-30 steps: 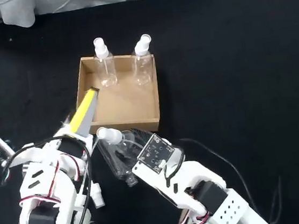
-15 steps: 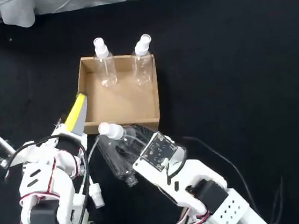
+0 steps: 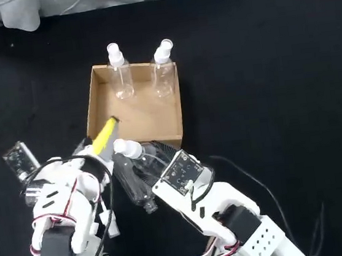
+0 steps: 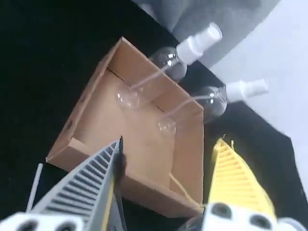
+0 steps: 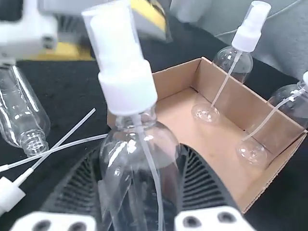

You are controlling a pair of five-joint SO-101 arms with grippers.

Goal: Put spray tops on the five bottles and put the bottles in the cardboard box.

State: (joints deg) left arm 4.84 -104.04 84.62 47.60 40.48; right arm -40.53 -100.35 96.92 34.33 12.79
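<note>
My right gripper (image 5: 139,192) is shut on a clear bottle (image 5: 137,159) fitted with a white spray top (image 5: 120,72). In the high view this bottle (image 3: 143,162) is held just outside the front wall of the cardboard box (image 3: 154,141), its top (image 3: 126,149) leaning toward the left arm. My left gripper (image 4: 169,142) is open, grey finger (image 4: 86,187) and yellow finger (image 4: 236,178) apart, with nothing between them. Its yellow finger (image 3: 106,137) lies at the box's front left corner beside the held spray top. Two capped bottles (image 3: 119,72) (image 3: 163,68) stand along the box's back wall.
An uncapped clear bottle (image 3: 135,191) lies on the black table between the arms, also seen as the open-necked bottle (image 5: 19,115). A loose spray top (image 3: 111,224) with its thin tube (image 5: 57,144) lies near it. Black table stretches free to the right of the box.
The left gripper swung out to the left, then came back right and toward the held bottle's spray top, its wrist turning. The right arm and its bottle barely shifted.
</note>
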